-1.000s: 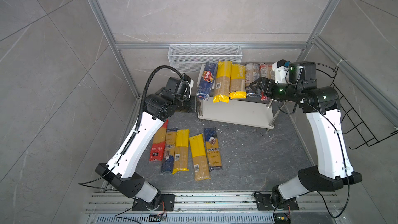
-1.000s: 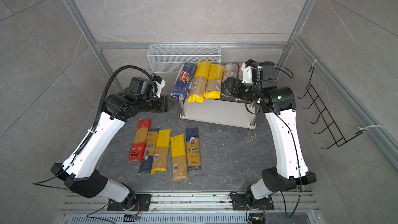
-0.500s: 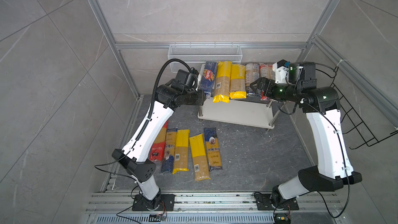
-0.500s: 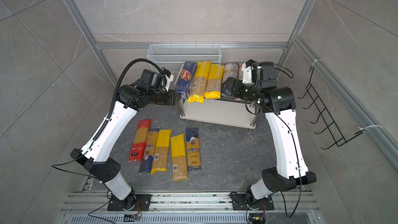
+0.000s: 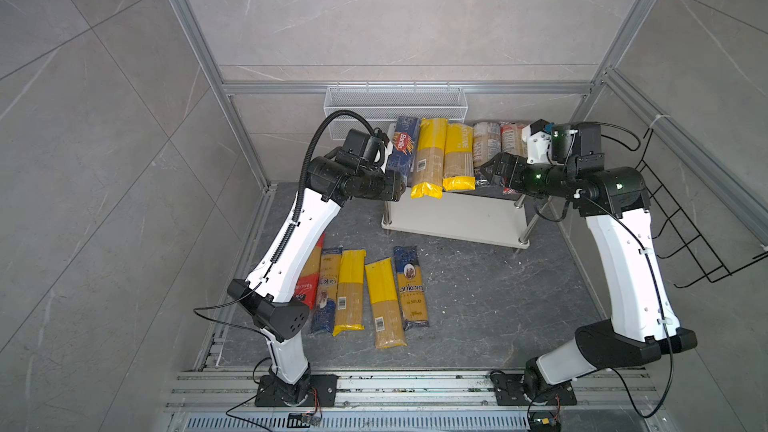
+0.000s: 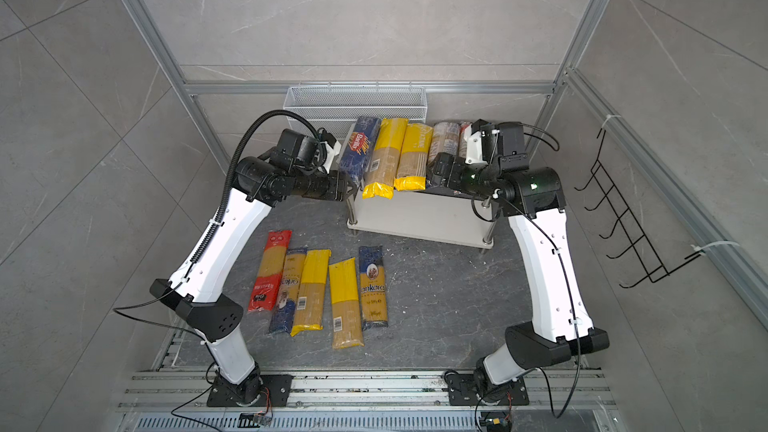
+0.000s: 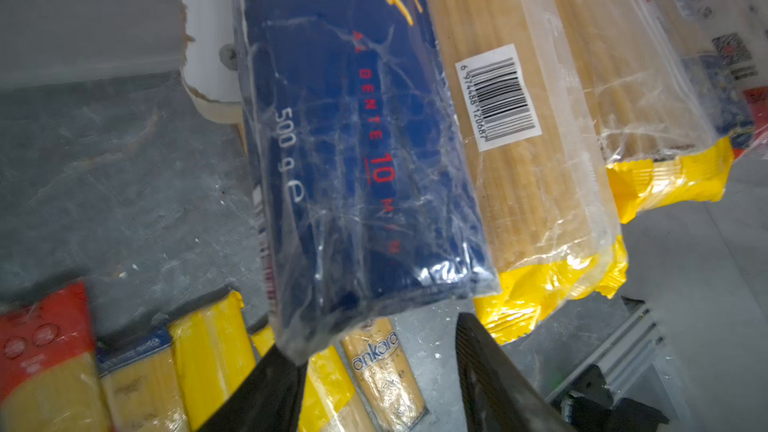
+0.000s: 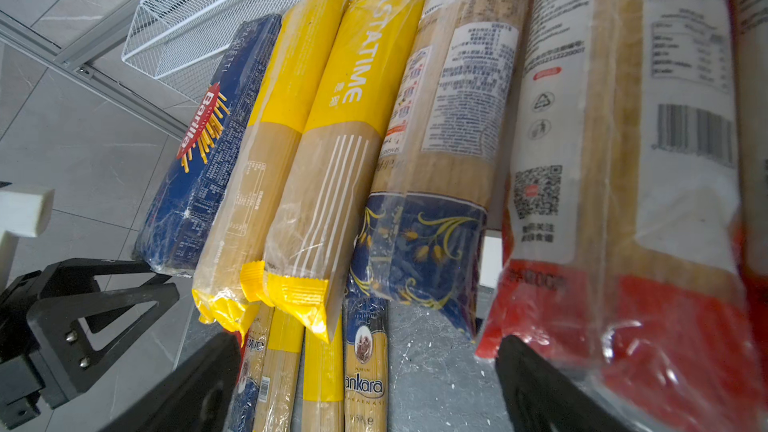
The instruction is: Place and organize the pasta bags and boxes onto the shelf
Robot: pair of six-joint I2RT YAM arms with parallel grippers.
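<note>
Left gripper [image 7: 370, 338] waits at the front left corner of the shelf [image 5: 457, 218] with its jaws spread. One finger [image 7: 266, 388] is just at the overhanging near end of the dark blue Barilla pack [image 7: 353, 139], the other stands clear of it, and nothing is pinched. That pack lies along the left edge of the top board. Beside it, all running front to back with their near ends past the front edge, lie a yellow-ended bag [image 5: 430, 155], a PASTATIME bag [image 5: 459, 155], a navy-ended bag [image 5: 486, 147] and a red-ended bag [image 5: 510, 141]. Right gripper [image 8: 365, 340] is also spread wide, near the front right corner of that board, one finger [image 8: 536, 392] just beside the red end of the last bag and gripping nothing. On the floor [image 6: 436, 292] in front of the shelf five more lie in a row: a red pack [image 6: 270, 272], a blue-ended pack [image 6: 286, 297], a yellow-topped bag [image 6: 311, 288], a long yellow bag [image 6: 345, 305] and an Ankara pack [image 6: 373, 288].
</note>
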